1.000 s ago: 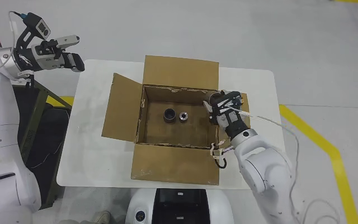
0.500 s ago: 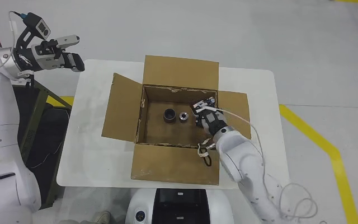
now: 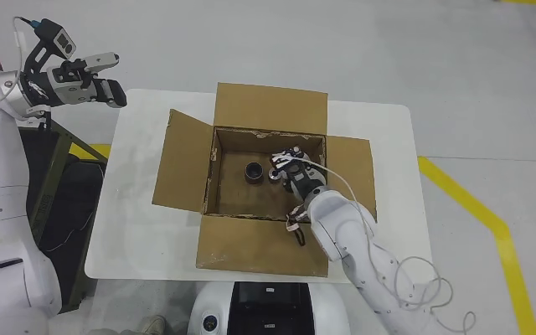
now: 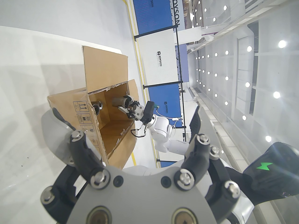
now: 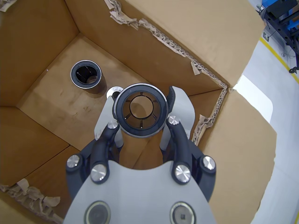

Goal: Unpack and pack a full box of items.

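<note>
- Swung within the past second from above the right flap of the box (image 3: pixel 270 107) to inside its opening, the right gripper (image 3: pixel 285 164) now low between the cardboard walls.
- Clenched in that gripper's fingers: a metal sleeve (image 5: pixel 140 115), gripped by its sides, held above the box floor and not yet set down.
- Reads as packing rather than unpacking, going by the inward travel with a load; setting the piece down looks to be the next step.
- Runs its long axis in line with the fingers, with one open, black-rimmed end turned back toward the wrist and the other end toward the box floor; cannot be told whether quite plumb.
- Hangs just beside a silver part (image 3: pixel 275 174) and near a dark sleeve (image 3: pixel 253 172), which stands upright on the box floor with its open end up; calls for a clear patch of floor next to the pair.
- Unmoved over the same second: the left gripper (image 3: pixel 117 77), parked high beyond the far left corner of the bench (image 3: pixel 142 209), well apart from the box, fingers spread and holding nothing.
</note>
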